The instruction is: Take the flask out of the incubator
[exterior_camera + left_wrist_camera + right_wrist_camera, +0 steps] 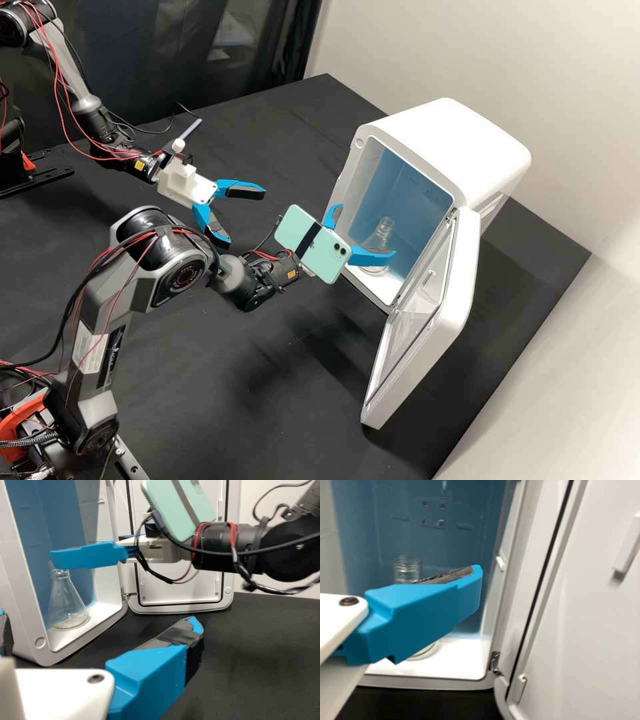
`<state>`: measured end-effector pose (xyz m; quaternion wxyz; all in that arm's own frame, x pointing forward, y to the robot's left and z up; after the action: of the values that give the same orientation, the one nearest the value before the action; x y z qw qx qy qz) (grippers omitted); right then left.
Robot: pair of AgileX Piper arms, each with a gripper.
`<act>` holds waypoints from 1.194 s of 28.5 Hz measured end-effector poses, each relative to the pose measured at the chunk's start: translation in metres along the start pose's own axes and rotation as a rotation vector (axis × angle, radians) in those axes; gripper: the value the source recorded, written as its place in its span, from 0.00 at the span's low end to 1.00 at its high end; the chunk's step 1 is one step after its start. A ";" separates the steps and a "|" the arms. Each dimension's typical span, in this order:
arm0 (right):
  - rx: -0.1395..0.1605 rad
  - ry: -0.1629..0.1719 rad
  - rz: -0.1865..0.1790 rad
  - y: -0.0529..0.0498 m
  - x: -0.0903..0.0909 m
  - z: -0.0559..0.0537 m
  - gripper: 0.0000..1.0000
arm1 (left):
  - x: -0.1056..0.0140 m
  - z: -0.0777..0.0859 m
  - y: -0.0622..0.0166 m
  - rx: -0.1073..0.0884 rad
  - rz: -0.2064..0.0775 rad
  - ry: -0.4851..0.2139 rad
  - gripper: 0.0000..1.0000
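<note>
The white incubator (460,143) stands at the bench's right with its door (423,313) swung wide open. A clear conical flask (381,233) stands upright on the floor of its blue chamber. My right gripper (365,232) is at the chamber's mouth, open, its fingers level with each other and spread apart in front of the flask, neither touching it. In the right wrist view a blue finger (420,615) hides most of the flask (407,569). My left gripper (245,217) hovers open and empty over the bench left of the incubator. The left wrist view shows the flask (65,602) below the right arm's finger.
A mint-green phone (313,243) is strapped on the right arm's wrist. The open door (180,580) blocks the space in front of and to the right of the chamber. The bench's edge (587,257) runs close behind the incubator. Bare black bench (253,373) lies in front.
</note>
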<state>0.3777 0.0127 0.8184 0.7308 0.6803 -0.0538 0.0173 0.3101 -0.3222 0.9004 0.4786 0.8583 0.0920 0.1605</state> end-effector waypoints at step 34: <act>-0.136 -0.101 -0.044 -0.039 0.071 0.005 1.00 | 0.000 -0.001 -0.0015 0.000 -0.005 0.001 1.00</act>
<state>0.4513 0.0014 0.7876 0.7717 0.6303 -0.0769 -0.0369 0.3102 -0.3208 0.8996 0.4788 0.8581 0.0943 0.1598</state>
